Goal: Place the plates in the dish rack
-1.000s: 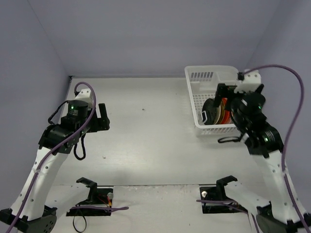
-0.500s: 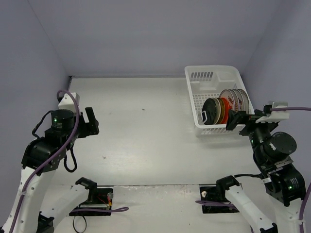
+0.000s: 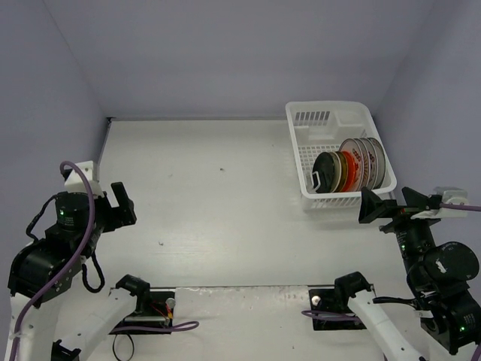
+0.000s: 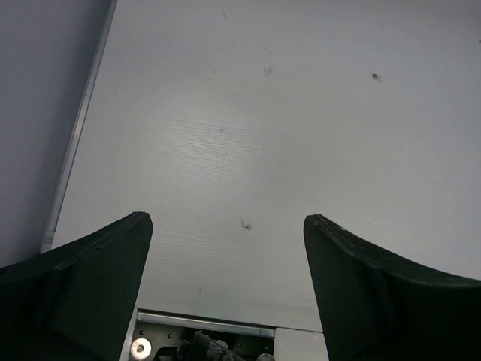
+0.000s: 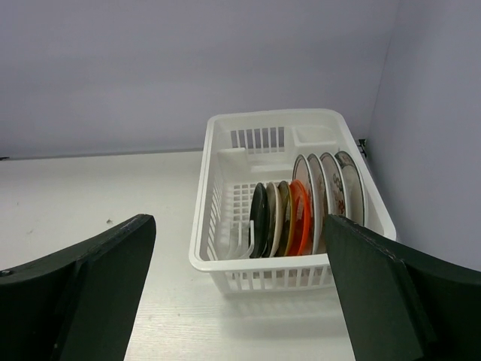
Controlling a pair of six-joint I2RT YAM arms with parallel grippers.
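Observation:
The white dish rack (image 3: 301, 162) stands at the back right of the table; it also shows in the right wrist view (image 5: 214, 188). Several plates (image 3: 349, 171) stand on edge in a row inside it: a dark one (image 5: 259, 219), a cream one, a yellow-brown one, a red-orange one (image 5: 300, 216) and white patterned ones (image 5: 331, 184). My right gripper (image 3: 387, 204) is open and empty, just in front of the rack and apart from it. My left gripper (image 3: 120, 204) is open and empty over the bare table at the near left.
The grey side walls close in the table on the left and right. Two black arm mounts (image 3: 143, 301) with cables sit at the near edge. A purple cable (image 3: 75, 226) hangs along the left arm.
Both arms have drawn back toward the near edge. My right gripper has left the rack and moved out in front of it. My left gripper has moved left and nearer.

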